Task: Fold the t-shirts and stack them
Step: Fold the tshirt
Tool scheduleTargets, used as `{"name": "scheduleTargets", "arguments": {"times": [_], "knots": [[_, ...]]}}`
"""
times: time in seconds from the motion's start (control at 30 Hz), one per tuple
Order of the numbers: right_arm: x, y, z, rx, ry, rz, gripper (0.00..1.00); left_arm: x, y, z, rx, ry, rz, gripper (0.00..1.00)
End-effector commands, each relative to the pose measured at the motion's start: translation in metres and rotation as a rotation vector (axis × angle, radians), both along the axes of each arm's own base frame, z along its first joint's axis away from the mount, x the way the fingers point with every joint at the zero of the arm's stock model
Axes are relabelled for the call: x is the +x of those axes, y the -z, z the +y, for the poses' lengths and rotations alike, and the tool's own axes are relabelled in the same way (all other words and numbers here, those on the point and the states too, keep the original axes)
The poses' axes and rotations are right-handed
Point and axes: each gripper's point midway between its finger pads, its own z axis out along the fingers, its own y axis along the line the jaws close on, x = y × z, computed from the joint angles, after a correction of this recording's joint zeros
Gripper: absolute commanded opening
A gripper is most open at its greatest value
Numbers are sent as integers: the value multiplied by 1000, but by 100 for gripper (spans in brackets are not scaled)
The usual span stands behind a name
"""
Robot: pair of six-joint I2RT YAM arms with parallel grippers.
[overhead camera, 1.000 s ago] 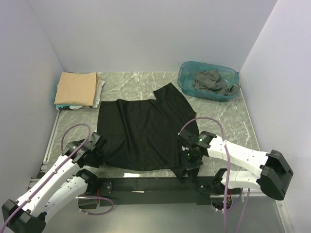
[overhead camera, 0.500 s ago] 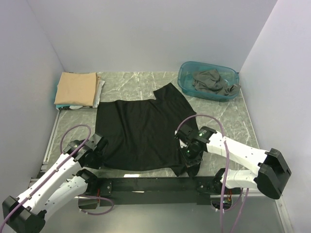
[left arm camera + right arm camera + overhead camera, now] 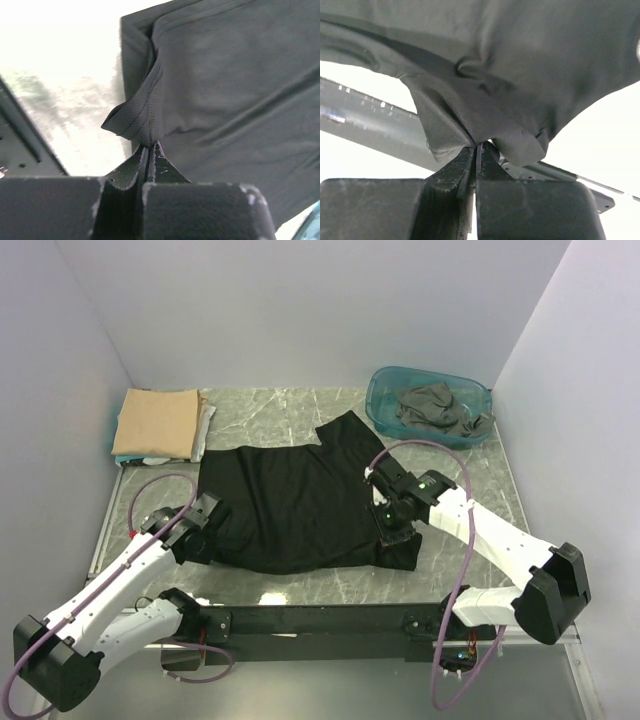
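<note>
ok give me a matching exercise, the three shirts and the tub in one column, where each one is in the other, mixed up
Things:
1. black t-shirt
2. tan t-shirt
3. dark grey t-shirt
4. teal tub

Places or states:
a. folded, at the far left
b. at the far right, with a shirt in it
c. crumpled inside a container
d. spread in the middle, near corners pinched by the left tool and the right tool

Pairs: 1-d, 2-a, 3-c, 4-b
</note>
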Motion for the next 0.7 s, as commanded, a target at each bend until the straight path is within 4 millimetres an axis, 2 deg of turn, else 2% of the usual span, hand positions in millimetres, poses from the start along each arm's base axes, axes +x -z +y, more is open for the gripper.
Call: {"name": "scheduleTargets", "arguments": {"times": [0.0, 0.13, 0.3, 0.43, 0.67], "knots": [[29, -12, -6, -37, 14, -85, 0, 25, -19, 4, 34, -19, -121, 0], [46, -21, -14, -56, 80, -114, 0, 31, -16, 7, 53, -16, -135, 0], [57, -22, 2, 14, 105, -130, 0, 38, -10, 10, 55, 1, -127, 0], [80, -32, 8, 6, 105, -195, 0, 48, -6, 18, 44, -13, -132, 0], [103, -22, 14, -46, 70, -202, 0, 54, 9, 28, 63, 1, -69, 1]]}}
